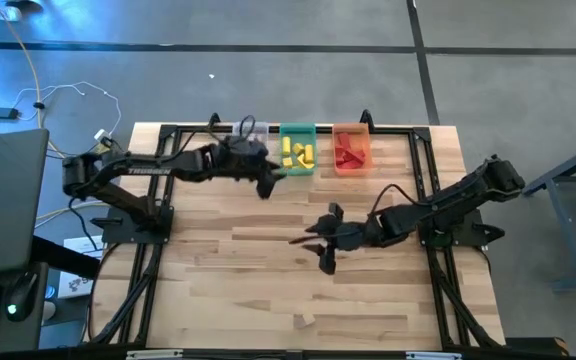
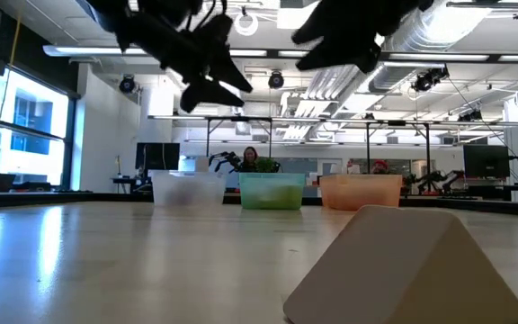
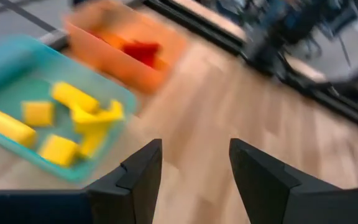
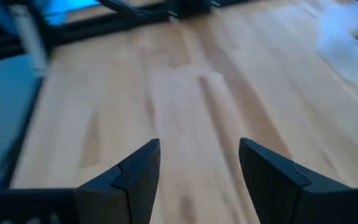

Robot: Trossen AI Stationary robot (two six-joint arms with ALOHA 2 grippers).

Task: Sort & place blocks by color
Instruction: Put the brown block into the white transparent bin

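Yellow blocks [image 1: 296, 152] lie in the green bin [image 1: 297, 131], and red blocks [image 1: 348, 155] lie in the orange bin [image 1: 351, 129]. The left wrist view shows both sets again: yellow blocks [image 3: 73, 118] and red blocks [image 3: 140, 51]. A tan wedge block [image 1: 308, 320] rests flat on the table near its near edge and looms large in the low view [image 2: 403, 270]. My left gripper [image 1: 266, 185] [image 3: 194, 168] hovers open just in front of the green bin. My right gripper [image 1: 323, 250] [image 4: 197, 168] hangs open above bare table at mid-table. Neither holds anything.
A clear bin [image 2: 187, 189] stands left of the green bin [image 2: 272, 191] and orange bin [image 2: 360, 191], all three along the far edge. A black frame [image 1: 418, 170] borders the table. A person [image 2: 250, 159] sits far behind the table. Open wood lies between the grippers and the near edge.
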